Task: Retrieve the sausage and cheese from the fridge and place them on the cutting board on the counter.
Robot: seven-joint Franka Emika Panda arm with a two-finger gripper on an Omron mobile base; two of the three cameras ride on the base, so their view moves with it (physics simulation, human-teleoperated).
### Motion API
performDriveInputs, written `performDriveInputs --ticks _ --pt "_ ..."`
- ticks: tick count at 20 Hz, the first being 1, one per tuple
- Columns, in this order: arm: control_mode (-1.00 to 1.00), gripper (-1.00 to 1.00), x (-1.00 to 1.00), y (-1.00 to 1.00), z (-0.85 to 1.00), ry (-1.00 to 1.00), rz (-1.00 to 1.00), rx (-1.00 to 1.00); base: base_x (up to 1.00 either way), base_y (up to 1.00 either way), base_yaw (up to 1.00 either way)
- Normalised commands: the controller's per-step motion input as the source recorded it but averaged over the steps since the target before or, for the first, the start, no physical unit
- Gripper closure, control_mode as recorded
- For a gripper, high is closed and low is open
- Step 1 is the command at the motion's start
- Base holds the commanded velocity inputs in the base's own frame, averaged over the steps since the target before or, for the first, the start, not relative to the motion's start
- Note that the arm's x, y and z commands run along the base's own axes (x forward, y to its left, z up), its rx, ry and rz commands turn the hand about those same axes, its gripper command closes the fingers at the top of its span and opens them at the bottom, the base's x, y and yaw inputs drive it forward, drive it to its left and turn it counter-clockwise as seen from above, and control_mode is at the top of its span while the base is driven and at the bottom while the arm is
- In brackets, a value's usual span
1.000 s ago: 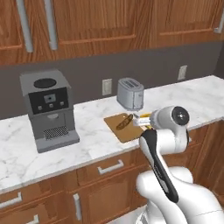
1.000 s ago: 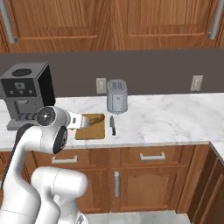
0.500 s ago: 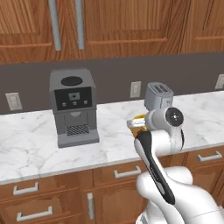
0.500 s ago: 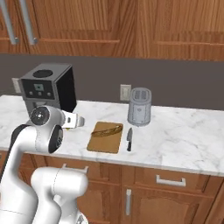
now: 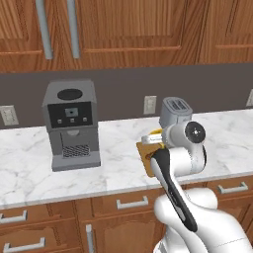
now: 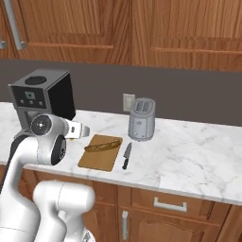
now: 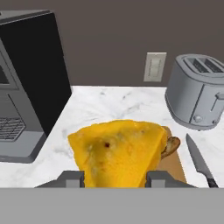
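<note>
One yellow cheese [image 7: 118,151] wedge is clamped between the fingers of the tool [image 7: 114,179], held over the tabletop [image 6: 189,156]. Just ahead and below lies the cutting board [image 6: 97,158], w/ a long golden-brown piece [image 6: 102,145] already on it and a knife [image 7: 199,164] beside its far-right edge. If let go too early, the wedge could drop short of the board or knock that piece; the grip looks narrow, so slippage is poss.

No text, label, brand or number can be read anywhere.
</note>
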Motion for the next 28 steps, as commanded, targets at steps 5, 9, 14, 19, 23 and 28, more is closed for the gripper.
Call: performDriveInputs --ticks 5,9,14,19,23,28 --pt "1.00 1.00 0.00 0.00 0.00 0.00 0.00 0.00 0.39 -0.10 0.04" --pt "1.00 1.00 0.00 0.00 0.00 0.00 0.00 0.00 0.00 0.00 0.00" --pt "1.00 1.00 0.00 0.00 0.00 0.00 0.00 0.00 0.00 0.00 0.00" --pt "1.00 1.00 0.00 0.00 0.00 0.00 0.00 0.00 0.00 0.00 0.00" --pt "1.00 1.00 0.00 0.00 0.00 0.00 0.00 0.00 0.00 0.00 0.00" --pt "1.00 1.00 0.00 0.00 0.00 0.00 0.00 0.00 0.00 0.00 0.00"
